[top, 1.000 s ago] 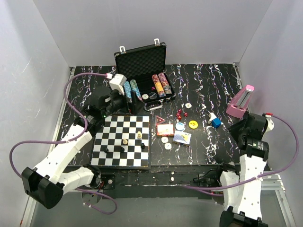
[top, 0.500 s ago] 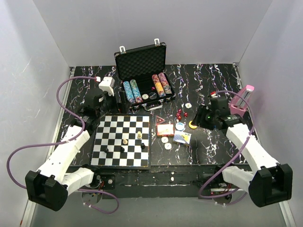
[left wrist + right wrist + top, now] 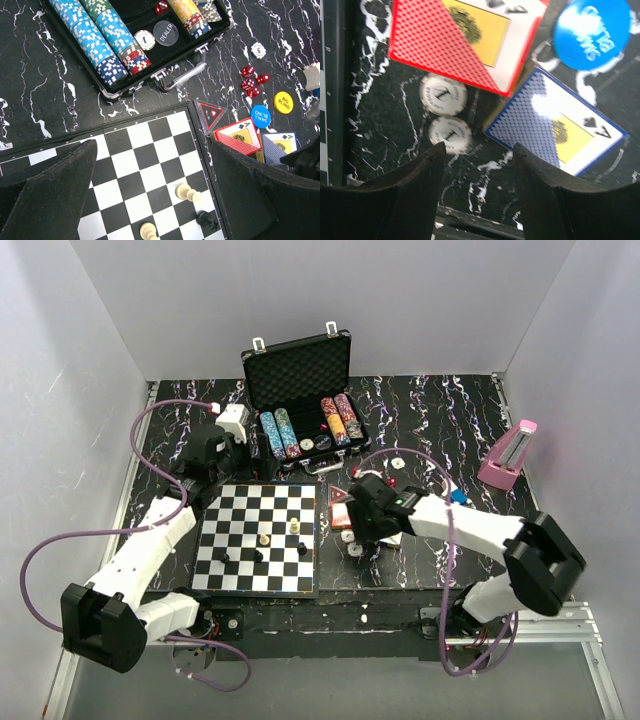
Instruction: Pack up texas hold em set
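Note:
The black briefcase [image 3: 300, 365] stands open at the back, with rows of poker chips [image 3: 100, 40] and a DEALER button [image 3: 166, 32] in its tray. Loose on the table lie red dice [image 3: 251, 82], a yellow button [image 3: 283, 101], a blue button [image 3: 592, 30], a red card deck [image 3: 465, 40], a blue card deck [image 3: 560, 125] and three white chips [image 3: 450, 135]. My right gripper [image 3: 479, 150] hovers open just in front of the decks, beside the white chips, with nothing between its fingers. My left gripper [image 3: 152, 150] hangs wide open over the chessboard's far edge, holding nothing.
A chessboard [image 3: 258, 538] with a few standing pieces fills the near left. A pink metronome [image 3: 508, 455] stands at the right wall. A small blue-and-white object [image 3: 457, 497] lies near it, and a red triangle [image 3: 210, 111] lies by the board's corner.
My right arm swung in from the right edge to the card decks at the middle, and its jaws spread wider. The left arm shifted only slightly near the case.

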